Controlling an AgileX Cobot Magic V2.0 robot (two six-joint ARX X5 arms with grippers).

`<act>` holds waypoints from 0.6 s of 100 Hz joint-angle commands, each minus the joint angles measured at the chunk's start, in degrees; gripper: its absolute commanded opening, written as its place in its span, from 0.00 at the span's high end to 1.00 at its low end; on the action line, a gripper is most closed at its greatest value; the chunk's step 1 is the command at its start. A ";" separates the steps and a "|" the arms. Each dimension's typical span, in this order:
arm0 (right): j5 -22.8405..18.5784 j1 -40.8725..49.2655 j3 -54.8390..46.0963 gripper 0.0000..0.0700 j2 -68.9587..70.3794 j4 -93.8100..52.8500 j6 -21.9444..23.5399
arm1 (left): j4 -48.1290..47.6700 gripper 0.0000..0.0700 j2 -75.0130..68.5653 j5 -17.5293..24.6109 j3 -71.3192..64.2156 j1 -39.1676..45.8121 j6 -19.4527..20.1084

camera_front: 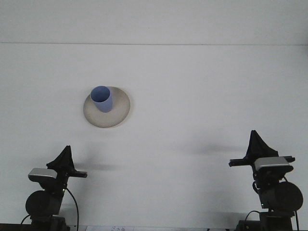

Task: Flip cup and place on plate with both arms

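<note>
Item 1. Plain white matte table (pixel 192 86): fills nearly the whole front view and ends at a straight far edge against a pale wall. Apart from the items below, nothing shows on it.

Item 2. Right arm, black jointed metal with a grey camera block at the wrist: stands at the near right edge, drawn in low. Its right gripper (pixel 256 144) rises as a dark pointed wedge above a short crossbar. It grasps nothing; whether its jaws are apart or together cannot be told from this angle.

Item 3. Left arm, same make: stands at the near left edge, also low. Its left gripper (pixel 64 158) is a like dark wedge, holding nothing, jaw state likewise not readable.

Item 4. Round shallow beige plate (pixel 120 108): lies left of centre on the table, well apart from both grippers.

Item 5. Small light-blue plastic cup (pixel 101 98): stands on the plate's far-left part, its round top towards the camera. Whether that face is the open mouth or the closed base cannot be told for certain; it looks upright.

Progress, as a judgement: the cup rests on the plate and the left arm is parked clear, the right one still moving, so the placing appears done. Nothing seems to be left, unless the cup proves to be wrong way up.
</note>
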 commanded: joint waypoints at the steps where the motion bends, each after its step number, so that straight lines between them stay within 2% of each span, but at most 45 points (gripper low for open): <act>1: 0.04 0.13 -2.38 0.98 -2.69 1.01 0.42 | 0.55 0.98 -0.09 0.13 -1.09 0.09 -0.35; 35: 0.09 0.07 -16.41 0.98 -18.99 1.31 0.42 | 0.57 0.98 -0.07 0.13 -1.09 0.09 -0.35; 60: 0.04 0.09 -20.81 0.98 -18.86 5.79 0.59 | 0.61 0.98 -0.07 0.13 -1.09 0.09 -0.35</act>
